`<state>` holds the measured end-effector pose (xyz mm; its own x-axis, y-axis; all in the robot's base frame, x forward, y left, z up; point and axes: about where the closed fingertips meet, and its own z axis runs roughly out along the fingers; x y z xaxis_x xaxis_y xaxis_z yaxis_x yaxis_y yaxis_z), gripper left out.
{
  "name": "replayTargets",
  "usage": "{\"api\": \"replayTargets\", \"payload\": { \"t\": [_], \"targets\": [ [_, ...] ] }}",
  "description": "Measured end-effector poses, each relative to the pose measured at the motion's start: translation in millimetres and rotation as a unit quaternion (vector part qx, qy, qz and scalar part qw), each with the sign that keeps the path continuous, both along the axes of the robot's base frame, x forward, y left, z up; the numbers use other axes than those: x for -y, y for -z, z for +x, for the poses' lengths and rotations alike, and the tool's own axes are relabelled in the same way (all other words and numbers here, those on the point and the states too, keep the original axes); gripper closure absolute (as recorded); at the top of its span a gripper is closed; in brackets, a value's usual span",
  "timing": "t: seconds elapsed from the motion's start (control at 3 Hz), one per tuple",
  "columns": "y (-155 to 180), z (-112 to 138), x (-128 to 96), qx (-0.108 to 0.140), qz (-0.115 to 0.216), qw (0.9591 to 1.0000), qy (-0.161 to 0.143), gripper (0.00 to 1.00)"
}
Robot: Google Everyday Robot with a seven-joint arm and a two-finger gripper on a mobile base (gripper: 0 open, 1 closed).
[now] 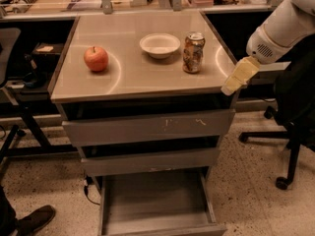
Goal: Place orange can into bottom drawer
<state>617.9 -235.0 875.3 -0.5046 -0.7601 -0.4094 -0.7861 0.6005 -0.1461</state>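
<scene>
The orange can stands upright on the cabinet top, toward its right side, next to a white bowl. The bottom drawer is pulled out below the two upper drawers; its grey tray shows nothing inside. My gripper hangs from the white arm at the cabinet's right front corner, to the right of the can and a little nearer the camera, apart from it. It holds nothing that I can see.
A red apple sits on the left of the cabinet top. A black office chair stands to the right of the cabinet. A dark desk with clutter is on the left, and a shoe is at the bottom left.
</scene>
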Motion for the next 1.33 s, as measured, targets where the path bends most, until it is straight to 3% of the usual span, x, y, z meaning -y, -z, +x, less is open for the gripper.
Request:
{"api": "replayTargets", "payload": {
  "t": [0.67,1.33],
  "targets": [
    [-3,50,-34,0.039,0.094,0.9948,0.01,0.0],
    [-6,85,-75,0.043,0.14,0.9891,0.001,0.0]
  ]
}}
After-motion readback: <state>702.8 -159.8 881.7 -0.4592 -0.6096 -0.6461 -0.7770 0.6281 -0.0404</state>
